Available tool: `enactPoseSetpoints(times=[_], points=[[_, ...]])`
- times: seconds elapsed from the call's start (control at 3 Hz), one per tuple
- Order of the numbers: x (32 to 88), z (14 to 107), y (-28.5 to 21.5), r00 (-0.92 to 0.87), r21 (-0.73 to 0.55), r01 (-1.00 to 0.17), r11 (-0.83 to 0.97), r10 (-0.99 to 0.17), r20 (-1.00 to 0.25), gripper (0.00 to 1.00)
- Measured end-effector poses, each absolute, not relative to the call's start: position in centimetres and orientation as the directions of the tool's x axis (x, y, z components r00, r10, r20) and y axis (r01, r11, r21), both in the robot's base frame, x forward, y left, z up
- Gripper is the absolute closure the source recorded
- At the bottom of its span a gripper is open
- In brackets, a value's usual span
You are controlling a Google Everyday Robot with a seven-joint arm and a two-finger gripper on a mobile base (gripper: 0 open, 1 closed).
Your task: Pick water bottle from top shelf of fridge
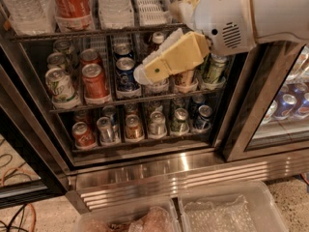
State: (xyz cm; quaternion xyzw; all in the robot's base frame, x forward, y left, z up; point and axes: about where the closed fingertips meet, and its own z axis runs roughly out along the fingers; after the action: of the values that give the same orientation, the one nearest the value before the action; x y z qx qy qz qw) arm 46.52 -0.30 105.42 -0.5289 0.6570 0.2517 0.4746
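Water bottle (23,6) is seated in a clear lane tray at far left of the top shelf (96,32), beside a cola bottle (72,1). Gripper (145,73) is held lower, in front of the racked cans (94,81); it is open.

Speckled floor (294,198) carries the fridge (169,174) and loose cables (26,212); hand (145,74) hovers before cans (94,81).

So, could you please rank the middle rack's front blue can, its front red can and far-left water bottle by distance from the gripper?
Gripper before the middle rack:
1. Blue can, beside its tip.
2. Red can, further left.
3. Water bottle, top shelf, far left.
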Motion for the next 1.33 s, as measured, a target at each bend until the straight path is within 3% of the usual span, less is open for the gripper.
enactPoseSetpoints(times=[0.67, 1.33], points=[[46.7, 106.1, 3.9, 0.05, -0.134, -0.905, 0.404, -0.212, -0.976, 0.0], [47.0, 106.7, 11.3, 0.088, -0.103, -0.942, 0.319, -0.062, -0.994, 0.0]])
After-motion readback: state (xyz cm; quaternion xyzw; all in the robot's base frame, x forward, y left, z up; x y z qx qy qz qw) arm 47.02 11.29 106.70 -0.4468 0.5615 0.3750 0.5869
